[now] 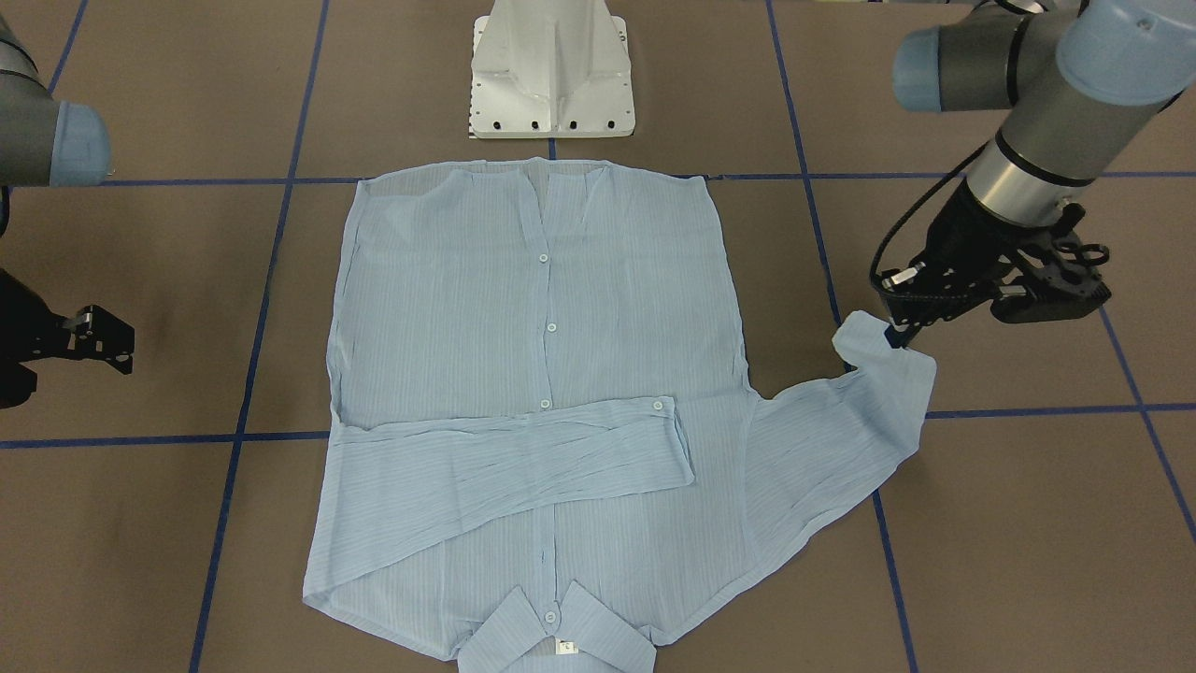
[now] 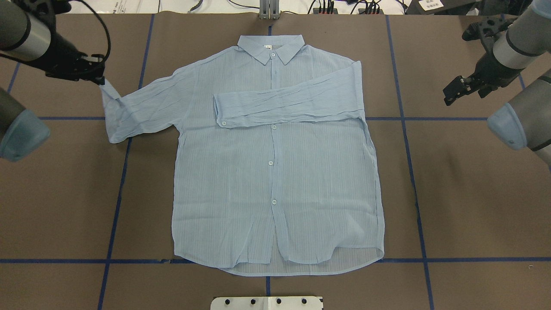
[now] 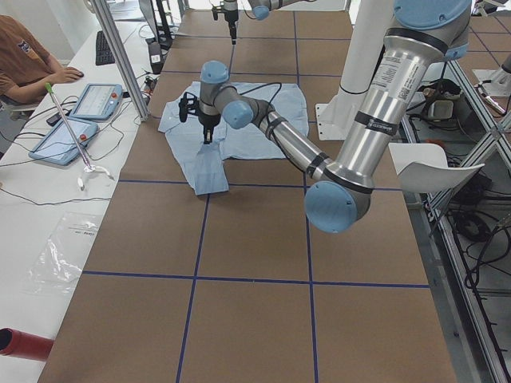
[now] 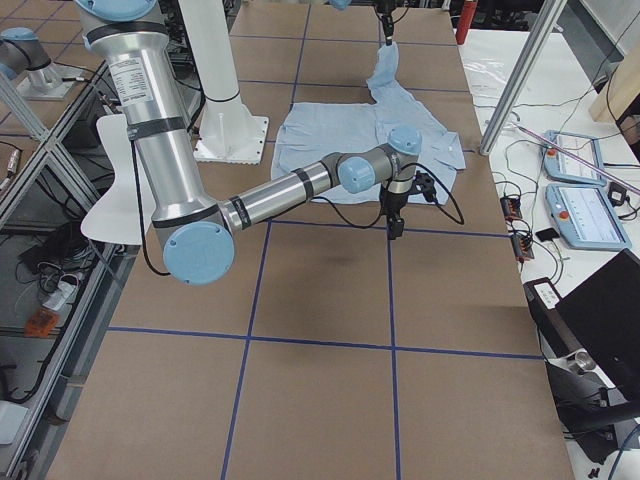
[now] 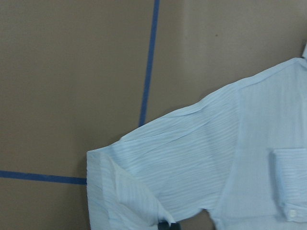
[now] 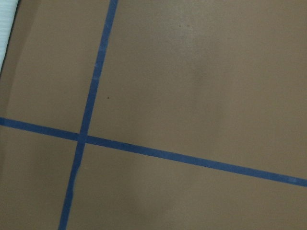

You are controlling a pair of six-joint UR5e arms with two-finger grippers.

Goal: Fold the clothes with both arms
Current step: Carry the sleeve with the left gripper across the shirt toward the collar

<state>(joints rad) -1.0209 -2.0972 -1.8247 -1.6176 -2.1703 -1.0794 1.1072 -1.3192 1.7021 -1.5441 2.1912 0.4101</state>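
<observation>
Landmark: white pedestal [image 2: 267,302] at the near edge of the worktop [image 2: 473,193].

Layout, nearest the pedestal first:
- The shirt [image 2: 275,181] lies flat, front up and buttoned. Its hem [image 2: 301,265] is just beyond the pedestal and its body runs straight away from it.
- Farther out, the right sleeve [image 2: 288,105] is laid across the chest. Its cuff ends just left of the button line.
- At about the same distance, left of the pedestal, the left sleeve [image 2: 142,107] is spread off the body and is not yet folded.
- The collar [image 2: 271,47] lies farthest from the pedestal.

End effectors:
- The left end effector [image 2: 100,79] is far out on the pedestal's left. It is clamped on the left cuff [image 2: 109,92], which is raised off the worktop.
- The right end effector [image 2: 456,91] is far out on the pedestal's right, well apart from the shirt. Its fingers appear apart and it holds nothing.

Progress (judgement): early.
- One sleeve is done.
- The second sleeve is gripped but not yet carried across.
- The body folds are all left to do.

Hard to see:
- Cloth mostly covers the left fingertips. The left wrist view shows only a dark sliver at its bottom edge.
- The right wrist view shows only bare worktop, blue tape [image 6: 96,86] and a sliver of the shirt.
- Both arms are cut off by the overhead view.
- The underside of the shirt is hidden.
</observation>
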